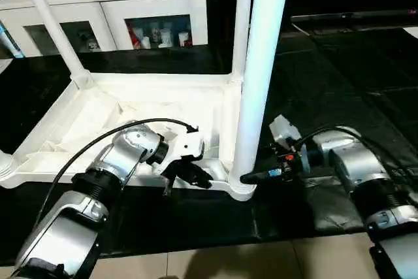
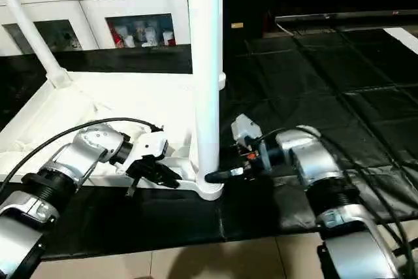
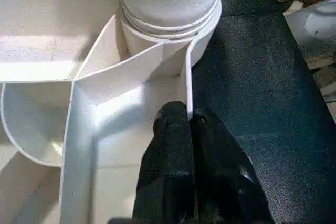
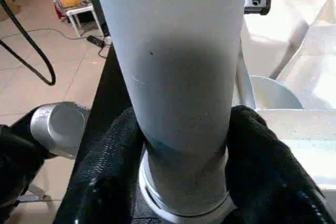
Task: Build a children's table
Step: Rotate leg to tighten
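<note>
The table top (image 1: 130, 122) lies upside down on the black mat (image 1: 339, 63), ribbed underside up, so its corner sockets face upward and the legs can be pushed in from above. The near leg (image 1: 258, 76) stands upright in the corner socket (image 1: 238, 184) nearest the robot's right arm; I take that socket as the landmark.

The right gripper (image 4: 184, 145) reaches in level from the mat side of the socket, its two black fingers (image 4: 110, 161) set around the base of the leg just above the socket rim, touching it on both sides. That low hold looks meant to steady or twist the leg home.

The left gripper (image 3: 191, 145) is on the other side of the socket, fingers pressed together on the thin outer wall of the table top, most likely to stop it sliding or turning.

Beyond the socket, two more legs (image 1: 49, 21) stand in the far corners, with a white cabinet (image 1: 104, 4) behind them.
</note>
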